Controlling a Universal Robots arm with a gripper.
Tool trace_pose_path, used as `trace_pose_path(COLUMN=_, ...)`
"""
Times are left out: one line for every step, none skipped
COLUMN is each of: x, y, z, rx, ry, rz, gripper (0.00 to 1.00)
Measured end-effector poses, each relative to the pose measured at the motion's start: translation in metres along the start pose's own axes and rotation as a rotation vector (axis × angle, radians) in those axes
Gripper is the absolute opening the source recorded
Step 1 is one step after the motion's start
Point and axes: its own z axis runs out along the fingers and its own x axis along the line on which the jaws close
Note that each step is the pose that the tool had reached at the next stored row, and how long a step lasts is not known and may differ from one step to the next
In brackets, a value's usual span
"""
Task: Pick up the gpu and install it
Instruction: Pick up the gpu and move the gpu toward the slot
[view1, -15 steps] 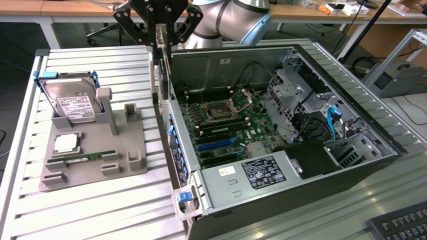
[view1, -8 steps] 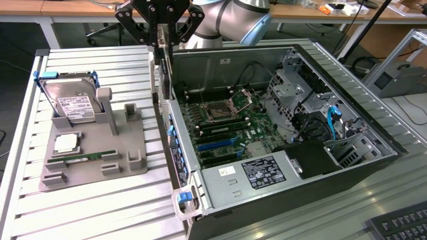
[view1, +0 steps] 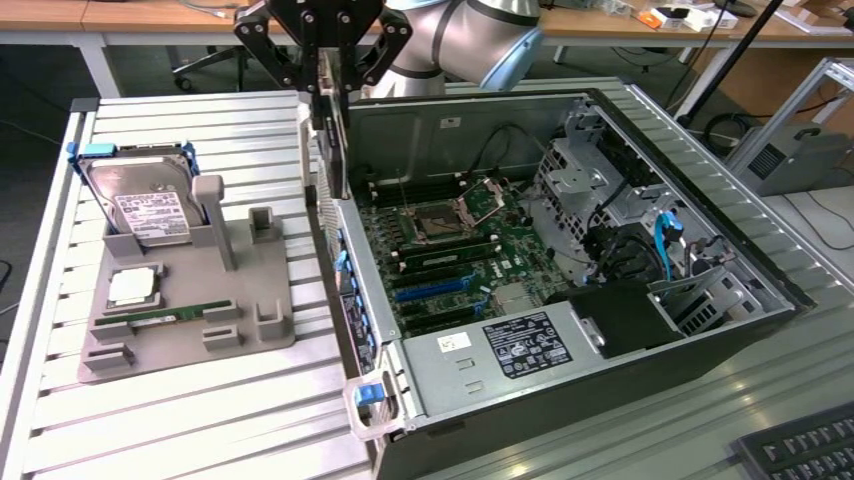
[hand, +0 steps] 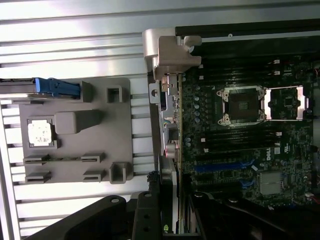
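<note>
My gripper (view1: 328, 82) hangs above the near-left wall of the open computer case (view1: 747, 300) and is shut on the gpu (view1: 334, 150). The gpu is a thin card seen edge-on, hanging straight down from the fingers, its lower end level with the case's rim. In the wrist view the gpu (hand: 169, 195) shows as a narrow silver and green strip between the dark fingers (hand: 146, 216), over the edge of the motherboard (hand: 240, 145). The blue expansion slots (view1: 434, 290) lie on the motherboard below and toward the exterior view's right of the card.
A grey holder tray (view1: 187, 300) on the slatted table at the exterior view's left carries a hard drive with blue handles (view1: 147, 205), a CPU (view1: 131, 287) and a RAM stick (view1: 167, 317). A power supply (view1: 514, 345) and drive cages (view1: 627, 220) fill the case's other side. A keyboard (view1: 801, 450) lies at the lower right.
</note>
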Motion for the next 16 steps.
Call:
trace_pose_path(x=-0.0003, y=0.0000, z=0.0000, rx=0.0000, ry=0.0000, rz=0.000, gripper=0.27)
trace_pose_path(x=-0.0006, y=0.0001, z=0.0000, rx=0.0000, ry=0.0000, rz=0.000, gripper=0.27)
trace_pose_path(x=-0.0009, y=0.0001, z=0.0000, rx=0.0000, ry=0.0000, rz=0.000, gripper=0.27)
trace_pose_path(x=-0.0012, y=0.0001, z=0.0000, rx=0.0000, ry=0.0000, rz=0.000, gripper=0.27)
trace_pose_path(x=-0.0016, y=0.0001, z=0.0001, rx=0.0000, ry=-0.0001, rz=0.000, gripper=0.27)
trace_pose_path(x=-0.0021, y=0.0002, z=0.0001, rx=0.0000, ry=0.0000, rz=0.000, gripper=0.27)
trace_pose_path(x=-0.0025, y=0.0002, z=0.0001, rx=0.0000, ry=-0.0001, rz=0.000, gripper=0.27)
trace_pose_path(x=-0.0028, y=0.0002, z=0.0001, rx=0.0000, ry=-0.0001, rz=0.000, gripper=0.27)
trace_pose_path(x=-0.0030, y=0.0002, z=0.0001, rx=0.0000, ry=-0.0001, rz=0.000, gripper=0.27)
trace_pose_path(x=-0.0034, y=0.0003, z=0.0001, rx=0.0000, ry=0.0000, rz=0.000, gripper=0.27)
trace_pose_path(x=-0.0037, y=0.0003, z=0.0001, rx=0.0000, ry=0.0000, rz=0.000, gripper=0.27)
trace_pose_path(x=-0.0039, y=0.0003, z=0.0001, rx=0.0000, ry=0.0000, rz=0.000, gripper=0.27)
trace_pose_path(x=-0.0042, y=0.0003, z=0.0001, rx=0.0000, ry=0.0000, rz=0.000, gripper=0.27)
trace_pose_path(x=-0.0045, y=0.0003, z=0.0002, rx=0.0000, ry=0.0000, rz=0.000, gripper=0.27)
trace_pose_path(x=-0.0047, y=0.0003, z=0.0001, rx=0.0000, ry=-0.0001, rz=0.000, gripper=0.27)
trace_pose_path(x=-0.0050, y=0.0004, z=0.0001, rx=0.0000, ry=0.0000, rz=0.000, gripper=0.27)
